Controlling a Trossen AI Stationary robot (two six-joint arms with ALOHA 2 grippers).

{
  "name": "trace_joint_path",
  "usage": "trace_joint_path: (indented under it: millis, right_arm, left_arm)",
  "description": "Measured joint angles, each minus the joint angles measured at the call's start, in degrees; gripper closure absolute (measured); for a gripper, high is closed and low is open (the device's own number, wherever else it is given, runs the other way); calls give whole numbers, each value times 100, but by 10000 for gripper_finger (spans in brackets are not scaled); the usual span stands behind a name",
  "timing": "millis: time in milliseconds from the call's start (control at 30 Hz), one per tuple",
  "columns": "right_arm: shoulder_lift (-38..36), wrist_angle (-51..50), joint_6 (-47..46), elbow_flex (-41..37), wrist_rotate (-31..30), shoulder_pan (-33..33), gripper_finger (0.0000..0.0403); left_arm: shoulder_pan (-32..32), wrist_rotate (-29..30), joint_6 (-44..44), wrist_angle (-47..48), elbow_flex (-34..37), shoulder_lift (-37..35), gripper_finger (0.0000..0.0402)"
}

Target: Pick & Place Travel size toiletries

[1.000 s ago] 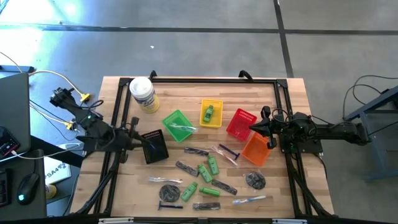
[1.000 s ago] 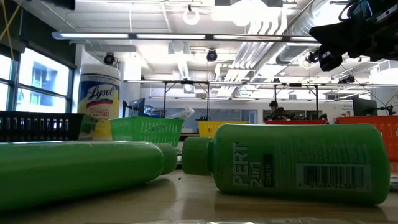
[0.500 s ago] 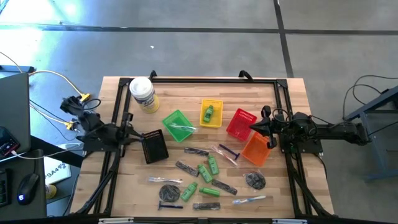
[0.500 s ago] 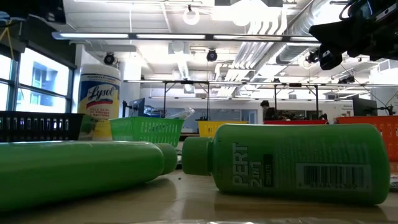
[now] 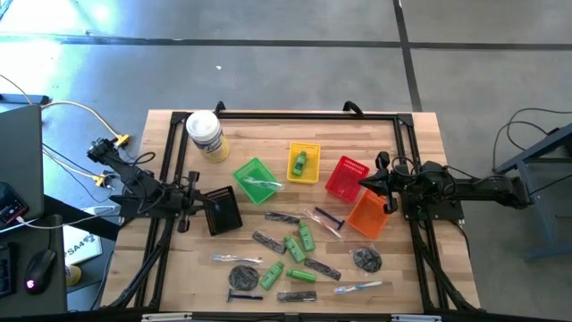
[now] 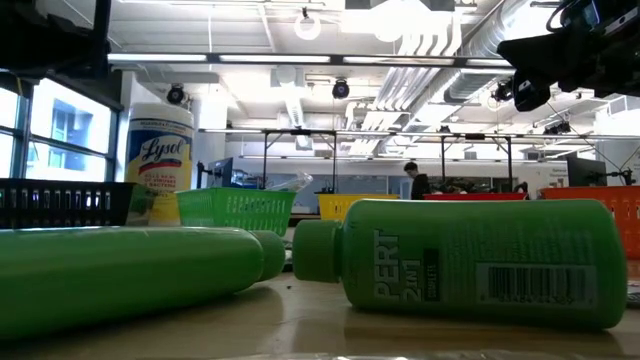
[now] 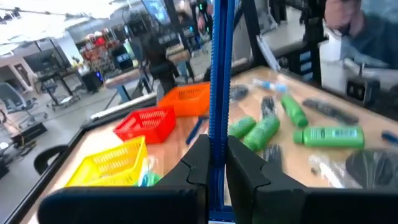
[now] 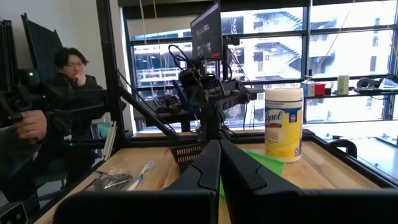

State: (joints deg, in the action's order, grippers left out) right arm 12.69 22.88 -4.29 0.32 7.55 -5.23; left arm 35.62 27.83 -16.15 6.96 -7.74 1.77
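The travel size toiletries lie loose on the wooden table's near half: green bottles [image 5: 299, 246] [image 6: 470, 260], purple-handled razors [image 5: 329, 217], dark discs [image 5: 366, 259], dark sticks [image 5: 266, 240] and clear-wrapped pieces [image 5: 237, 259]. Another green bottle [image 5: 299, 163] lies in the yellow basket [image 5: 304, 174]. My left gripper [image 5: 201, 200] [image 7: 217, 140] is at the left side of the black basket [image 5: 222, 212], pointing level, shut on a slim blue stick [image 7: 222, 68]. My right gripper [image 5: 365, 184] [image 8: 219, 144] waits shut and empty by the red basket [image 5: 347, 177]. My left gripper pinches the slim blue stick between its two fingers at their free ends [image 7: 216, 134]. The stick lies across the fingers, not along them. It runs on out of the picture past the fingertips, so neither of its ends shows. It hangs clear of the table.
A white-lidded Lysol jar [image 5: 206, 136] stands far left. The green basket [image 5: 257, 179] holds a clear-wrapped piece; the orange basket [image 5: 366, 216] lies beside the red one. A black frame [image 5: 286, 114] rims the table. A person [image 8: 68, 68] sits beyond the table's left side.
My left gripper has sunk lower beside the black basket's left side, staying shut; its arm's dark shape has come into the low view's upper left corner. The toiletries on the table lie as before.
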Motion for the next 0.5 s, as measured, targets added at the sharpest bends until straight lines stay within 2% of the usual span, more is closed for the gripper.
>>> trace_joint_path:
  millis: [167, 500]
  right_arm:
    - [0, -46, 4, 0, 7, 0, 400]
    - [0, -36, 101, 0, 5, 0, 400]
  left_arm:
    - [0, -214, 141, 201, 4, -1, 382]
    - [2, -219, 147, 217, 4, -25, 382]
